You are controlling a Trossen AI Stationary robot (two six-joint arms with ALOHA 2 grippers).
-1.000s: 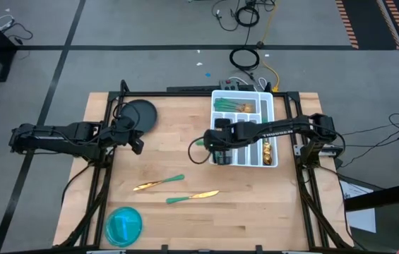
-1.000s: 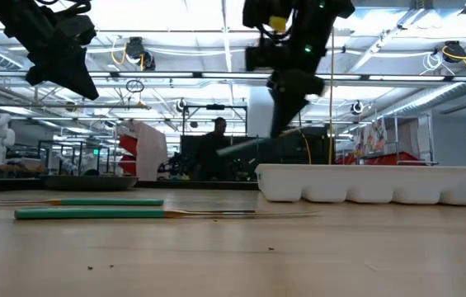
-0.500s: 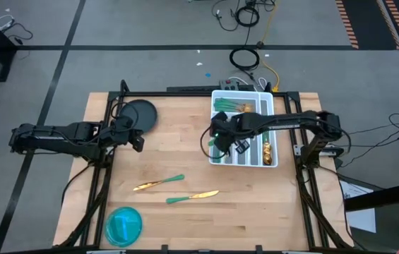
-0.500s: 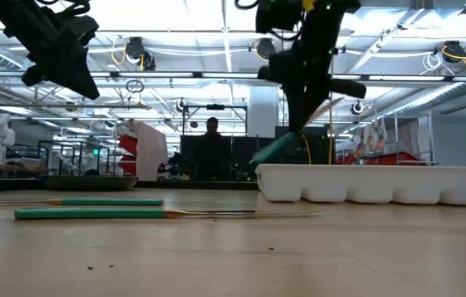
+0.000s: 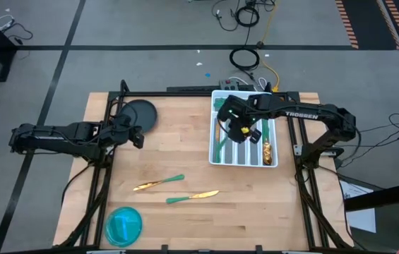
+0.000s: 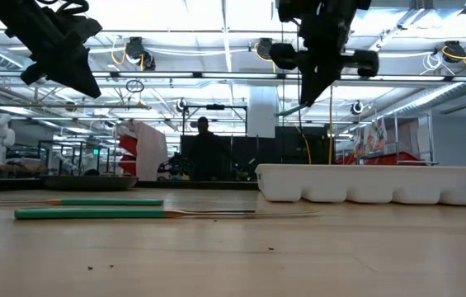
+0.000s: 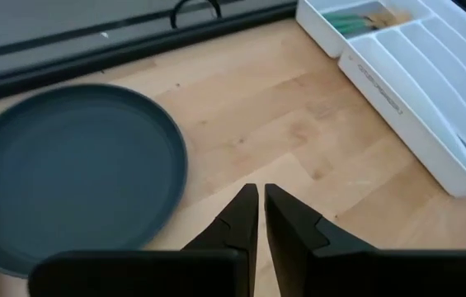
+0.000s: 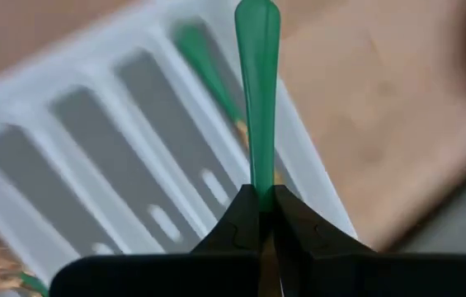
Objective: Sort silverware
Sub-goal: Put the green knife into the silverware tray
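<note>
Left arm at the table's left edge, its left gripper (image 5: 137, 139) raised above bare wood, the two dark tapered fingers (image 7: 241, 221) nearly pressed together and holding nothing. Just beside it, a round, matte dark plate (image 5: 139, 114) with a low rim, near the far edge. At the near-left corner, a translucent blue dish (image 5: 123, 224). Mid-table, two pieces of silverware (image 5: 159, 183) lie flat and apart, gold heads shiny, teal handles slim; open pale wood (image 5: 178, 152) surrounds them on all sides. Right of centre, a white moulded tray (image 5: 212, 152) with long parallel slots, rounded corners; more teal-handled pieces in its far compartment and leftmost slot, gold ones in a right slot. Right gripper (image 5: 239, 127) held high over the tray, pinching one teal handle (image 8: 257, 82), which projects forward from the closed fingertips.
</note>
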